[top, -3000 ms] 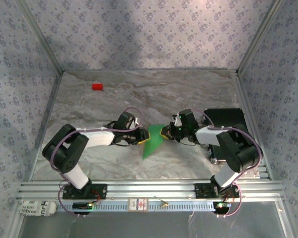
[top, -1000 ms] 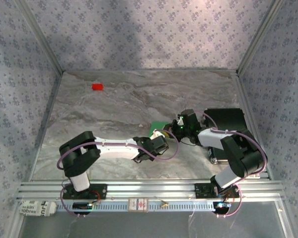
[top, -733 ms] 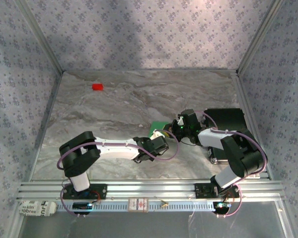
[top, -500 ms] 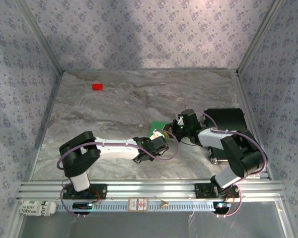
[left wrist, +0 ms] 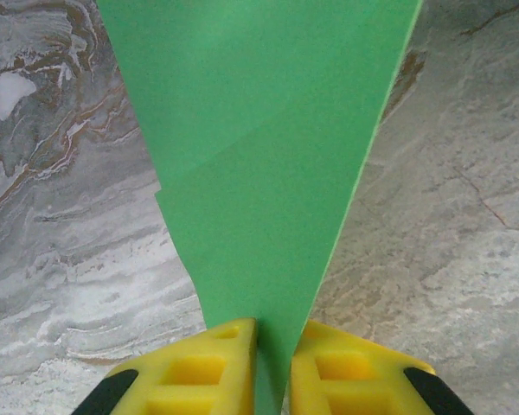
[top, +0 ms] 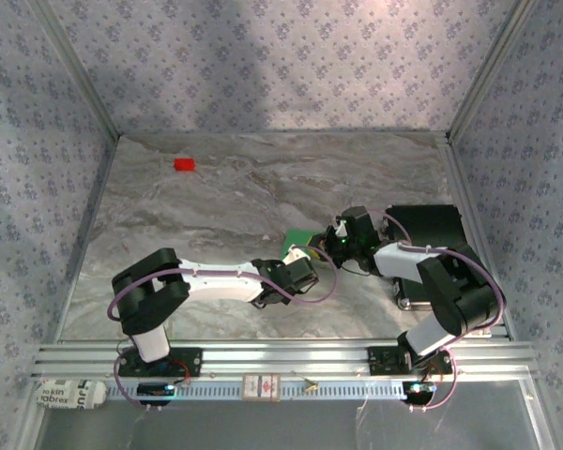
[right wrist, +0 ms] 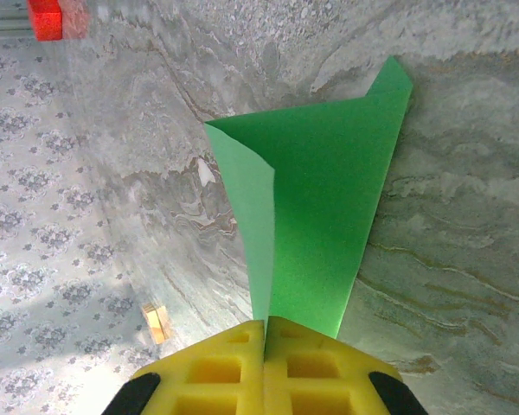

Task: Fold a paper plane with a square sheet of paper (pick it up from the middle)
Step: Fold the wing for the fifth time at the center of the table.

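- Table [top: 216, 197]: grey marbled top, closed in by patterned walls on three sides, with an aluminium rail along the near edge.
- Right arm [top: 432, 272]: bent at the elbow and reaching leftward toward the table's middle. A black rectangular object [top: 427, 225] lies behind it on the right side.
- Left arm [top: 206, 277]: stretched low across the table toward the right, with its wrist near the right arm's wrist.
- Folded green paper sheet [top: 296, 240]: sits between the two wrists, right of the table's centre. In the left wrist view [left wrist: 268, 173] it tapers to a narrow end at the fingers, with a crease line across it. In the right wrist view [right wrist: 320, 207] one flap stands up along a fold and a corner points away over the table.
- Left gripper [left wrist: 272, 333]: its yellow fingers are slightly open and closing on the paper's narrow end, with green showing in the slit between them.
- Right gripper [right wrist: 265, 327]: its yellow fingers are pressed together on the paper's edge at the fold.
- Red block [top: 184, 164]: small, at the far left of the table, well apart from both arms and the paper.
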